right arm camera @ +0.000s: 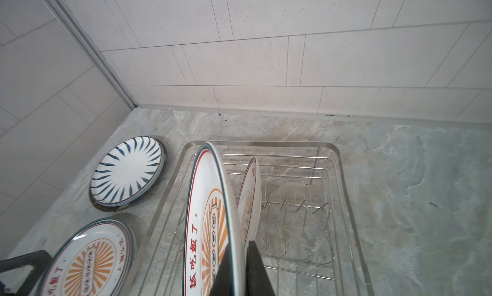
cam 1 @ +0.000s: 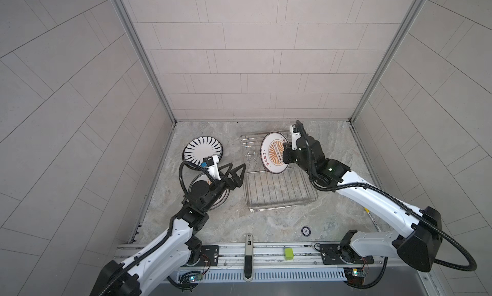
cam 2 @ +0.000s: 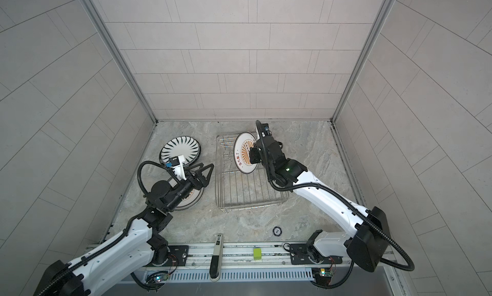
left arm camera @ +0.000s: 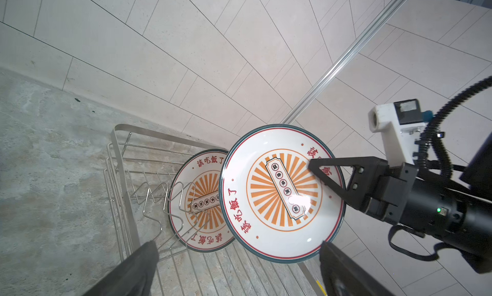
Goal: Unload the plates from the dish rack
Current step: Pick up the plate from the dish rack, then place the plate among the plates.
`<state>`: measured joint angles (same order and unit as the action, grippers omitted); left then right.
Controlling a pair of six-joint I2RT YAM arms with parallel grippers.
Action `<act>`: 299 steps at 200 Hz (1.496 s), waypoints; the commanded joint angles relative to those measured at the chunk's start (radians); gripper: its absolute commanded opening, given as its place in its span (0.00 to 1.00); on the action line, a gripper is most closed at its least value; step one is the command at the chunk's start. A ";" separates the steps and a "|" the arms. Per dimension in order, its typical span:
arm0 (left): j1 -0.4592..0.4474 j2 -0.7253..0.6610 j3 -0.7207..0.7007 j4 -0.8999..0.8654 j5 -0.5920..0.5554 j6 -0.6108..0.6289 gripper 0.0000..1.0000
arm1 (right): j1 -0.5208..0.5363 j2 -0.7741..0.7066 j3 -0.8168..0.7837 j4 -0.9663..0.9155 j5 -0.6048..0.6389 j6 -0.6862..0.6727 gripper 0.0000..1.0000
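The grey marbled surface [cam 1: 266, 222] carries everything; on it, right of centre, sits the dish rack [cam 1: 279, 193], a silver wire tray with a raised rim and a row of zigzag prongs near its far end; its near half is bare wire.

Left of the rack, two low stacks of plates lie flat on the surface: the farther one is topped by a dark-striped plate [cam 1: 202, 149]; the nearer one, mostly hidden under the left arm in both top views, is topped by an orange sunburst plate with red characters [right arm camera: 90, 260].

A sunburst plate [cam 1: 274, 155] is held on edge over the far half of the rack, its printed face turned to the left; whether its lower edge touches the wires cannot be told; just behind it a second sunburst plate [left arm camera: 202, 201] stands leaning among the prongs at the far end.

The right end effector [cam 1: 287, 146] is clamped narrow on the held plate's right-hand rim, one finger across the printed face and one behind.

The left end effector [cam 1: 237, 164] is spread wide and holds nothing; it hangs between the stacks and the rack's left rim, pointing at the rack.
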<state>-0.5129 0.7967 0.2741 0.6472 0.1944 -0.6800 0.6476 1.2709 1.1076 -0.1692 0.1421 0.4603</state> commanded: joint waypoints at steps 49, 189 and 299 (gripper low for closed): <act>-0.017 0.015 0.015 0.067 0.143 -0.039 1.00 | -0.137 -0.071 -0.148 0.293 -0.482 0.193 0.00; -0.065 0.277 0.059 0.348 0.105 -0.269 0.77 | -0.153 -0.103 -0.325 0.593 -0.624 0.372 0.00; -0.077 0.269 0.083 0.250 0.087 -0.304 0.21 | -0.105 -0.084 -0.302 0.528 -0.502 0.288 0.00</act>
<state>-0.5812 1.1072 0.3225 0.9081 0.2848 -0.9859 0.5259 1.1847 0.7757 0.3393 -0.4076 0.7822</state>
